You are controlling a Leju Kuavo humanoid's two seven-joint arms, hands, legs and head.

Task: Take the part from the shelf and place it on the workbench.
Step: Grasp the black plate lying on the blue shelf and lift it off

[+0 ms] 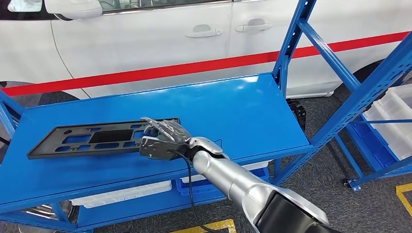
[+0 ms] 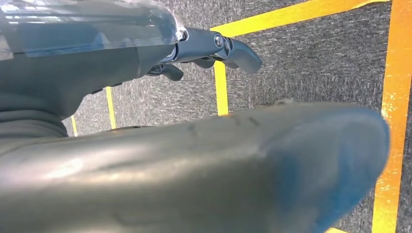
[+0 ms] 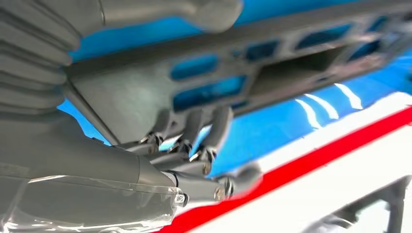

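Silver arm (image 1: 233, 182) comes in from five o'clock in the head view, smooth metal tube ending in a dark jointed wrist, reaching up and left so the right hand (image 1: 163, 138) can meet the near end of the part (image 1: 97, 138). In the right wrist view the thumb (image 3: 184, 12) and the fingers (image 3: 194, 126) are open over the end of the part, so the hand does not grip it. The part is a long, thin, matte black plastic frame with rectangular cutouts, lying flat on the glossy blue metal shelf (image 1: 243, 107) toward nine o'clock. The left hand (image 2: 204, 48) hangs over grey carpet with yellow floor tape (image 2: 221, 87), fingers loosely spread, holding nothing. Beyond the shelf, at twelve o'clock, stands a white car (image 1: 145, 43) with a red stripe
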